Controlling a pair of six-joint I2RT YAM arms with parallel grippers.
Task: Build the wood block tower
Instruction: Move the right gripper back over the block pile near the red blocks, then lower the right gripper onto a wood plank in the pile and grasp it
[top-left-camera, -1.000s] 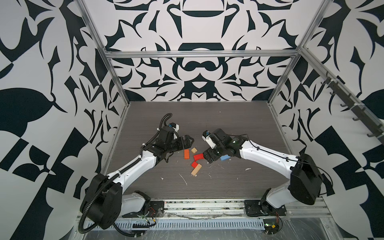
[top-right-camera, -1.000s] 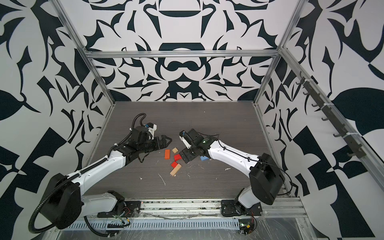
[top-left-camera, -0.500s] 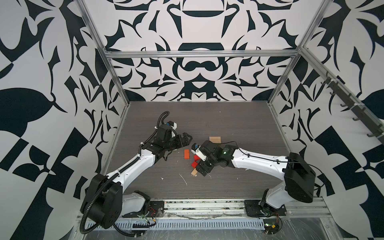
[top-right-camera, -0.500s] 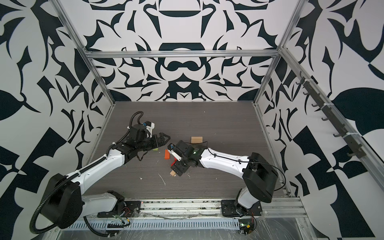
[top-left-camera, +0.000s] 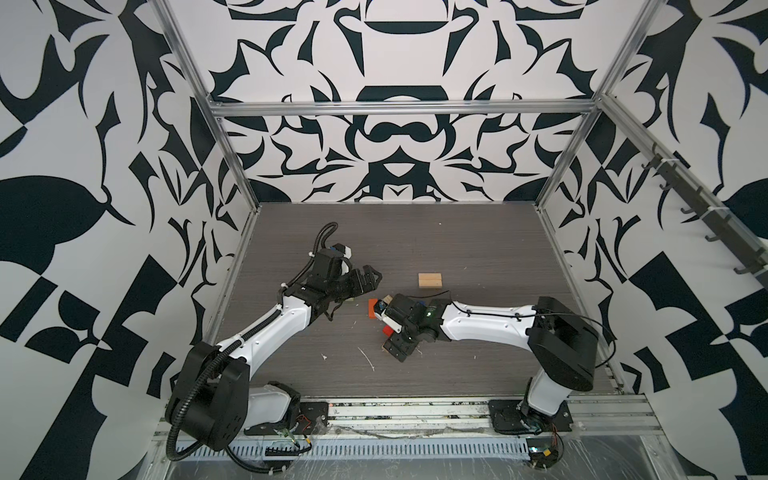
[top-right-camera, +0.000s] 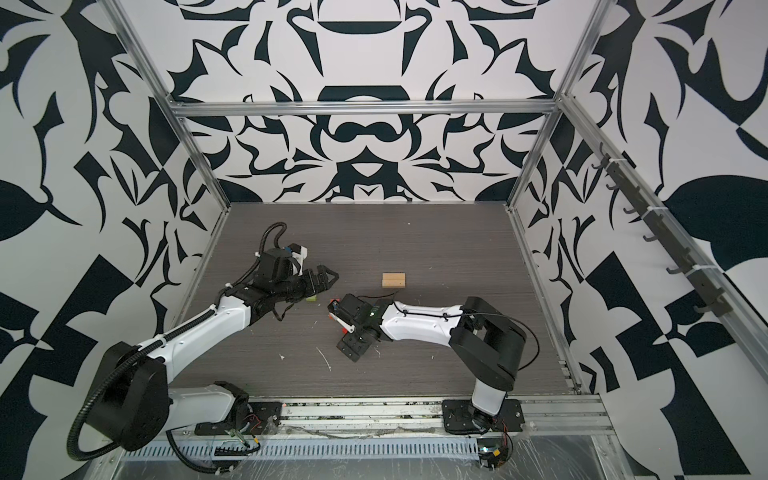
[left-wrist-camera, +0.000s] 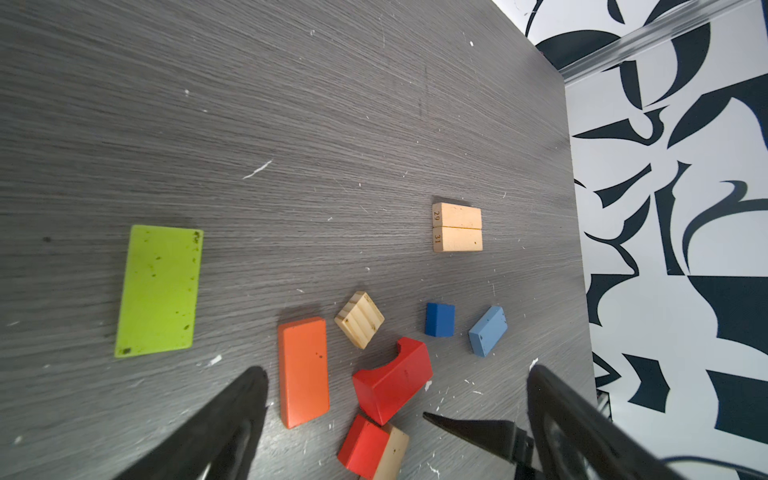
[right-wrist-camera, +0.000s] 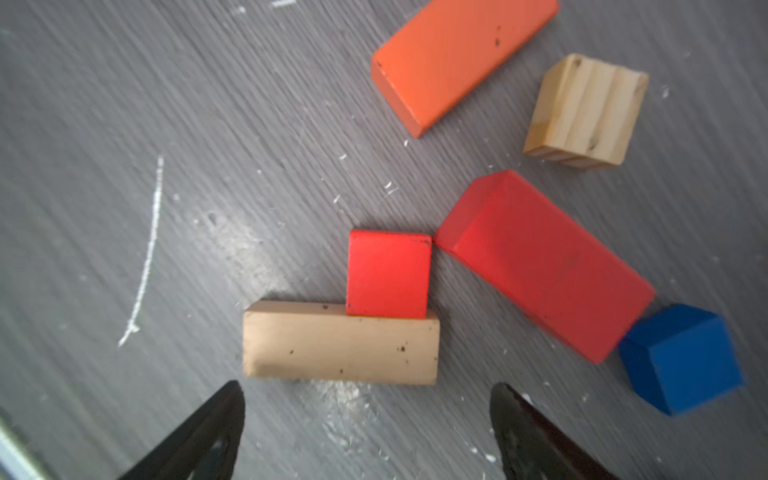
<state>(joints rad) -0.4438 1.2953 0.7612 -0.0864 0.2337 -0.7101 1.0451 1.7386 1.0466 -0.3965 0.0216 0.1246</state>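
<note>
right gripper (right-wrist-camera: 365, 399): wide apart, empty, tan block (right-wrist-camera: 340, 343) just ahead, red cube (right-wrist-camera: 388, 274) touching its far side | left gripper (left-wrist-camera: 397, 374): wide apart, empty, arched red block (left-wrist-camera: 405, 384) ahead

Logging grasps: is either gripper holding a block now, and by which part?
Nothing is held: the left gripper and right gripper are both open and empty. The tan oblong wooden block lies ahead of the right gripper's tips.

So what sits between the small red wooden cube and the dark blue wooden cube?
The larger red wooden block lies between them, as the right wrist view shows.
</note>
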